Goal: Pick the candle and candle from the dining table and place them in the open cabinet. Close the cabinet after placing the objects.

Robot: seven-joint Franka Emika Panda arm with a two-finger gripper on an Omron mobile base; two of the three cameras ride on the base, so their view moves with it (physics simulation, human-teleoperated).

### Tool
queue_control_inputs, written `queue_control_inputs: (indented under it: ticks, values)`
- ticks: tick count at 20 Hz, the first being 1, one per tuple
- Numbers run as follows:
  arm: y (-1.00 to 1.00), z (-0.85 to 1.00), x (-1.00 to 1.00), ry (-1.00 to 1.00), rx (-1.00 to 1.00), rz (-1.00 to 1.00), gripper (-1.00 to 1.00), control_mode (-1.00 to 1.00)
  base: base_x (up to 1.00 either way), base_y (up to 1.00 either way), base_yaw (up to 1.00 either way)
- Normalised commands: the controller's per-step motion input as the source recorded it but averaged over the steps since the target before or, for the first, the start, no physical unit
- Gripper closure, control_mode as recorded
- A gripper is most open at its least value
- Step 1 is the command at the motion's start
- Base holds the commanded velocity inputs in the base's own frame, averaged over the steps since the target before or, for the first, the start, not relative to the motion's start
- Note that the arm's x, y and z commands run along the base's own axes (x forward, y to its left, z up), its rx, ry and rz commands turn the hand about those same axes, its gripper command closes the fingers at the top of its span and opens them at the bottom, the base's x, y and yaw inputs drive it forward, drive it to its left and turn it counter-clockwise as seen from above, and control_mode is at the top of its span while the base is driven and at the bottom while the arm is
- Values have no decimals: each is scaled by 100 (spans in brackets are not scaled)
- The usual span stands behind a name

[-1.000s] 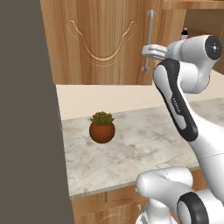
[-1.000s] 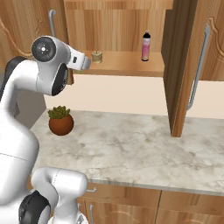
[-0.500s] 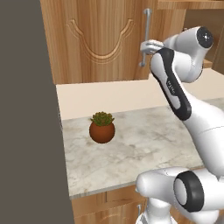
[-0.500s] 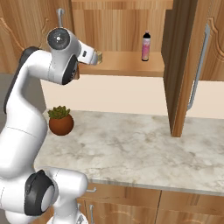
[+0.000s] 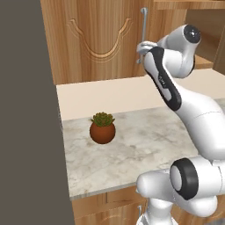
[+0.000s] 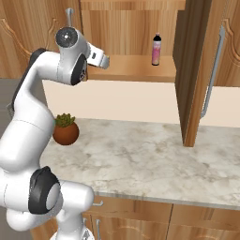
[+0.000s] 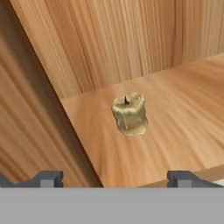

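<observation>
The stubby golden-tan candle (image 7: 129, 114) stands upright on the wooden shelf (image 7: 183, 118) inside the cabinet (image 6: 131, 28), straight ahead of the claw (image 7: 116, 178) and clear of it. Its top is lumpy with a short dark wick, and its body looks like melted wax. In the hand view the two dark fingertips (image 7: 49, 178) stand wide apart at the bottom edge, one to each side of the candle, with nothing between them: the claw is opened wide and holds nothing. The candle sits near the shelf's side wall, which runs as a dark edge down the one side of the claw's view; the wooden back wall rises just beyond the candle.

In the right base view the claw (image 6: 104, 61) is at the front lip of the shelf, at the end nearest the closed door. Along the same shelf, well away from the claw toward the open door (image 6: 197, 70), stands a pink bottle (image 6: 156, 49) with a dark cap. That door swings out over the counter, its long silver bar handle (image 6: 212, 75) facing outward.

Below the claw, on the marbled stone top, rests a round brown pot with a small green plant (image 5: 103, 128). In the left base view the arm's wrist lies against the closed carved door (image 5: 99, 39), beside its vertical silver handle (image 5: 143, 26).
</observation>
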Motion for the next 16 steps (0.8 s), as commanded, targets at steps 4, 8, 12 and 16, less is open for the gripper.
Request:
queue_control_inputs:
  ticks: [4,8,12,16]
  values:
    - [17,-41,48,-1,0,-8,-100,-100,0,0,0]
    - [12,-37,47,-2,0,-6,-100,-100,0,0,0]
    - [7,-37,32,2,0,-5,-100,-100,0,0,0]
    - [-13,-12,-31,6,0,0,-100,-100,0,0,0]
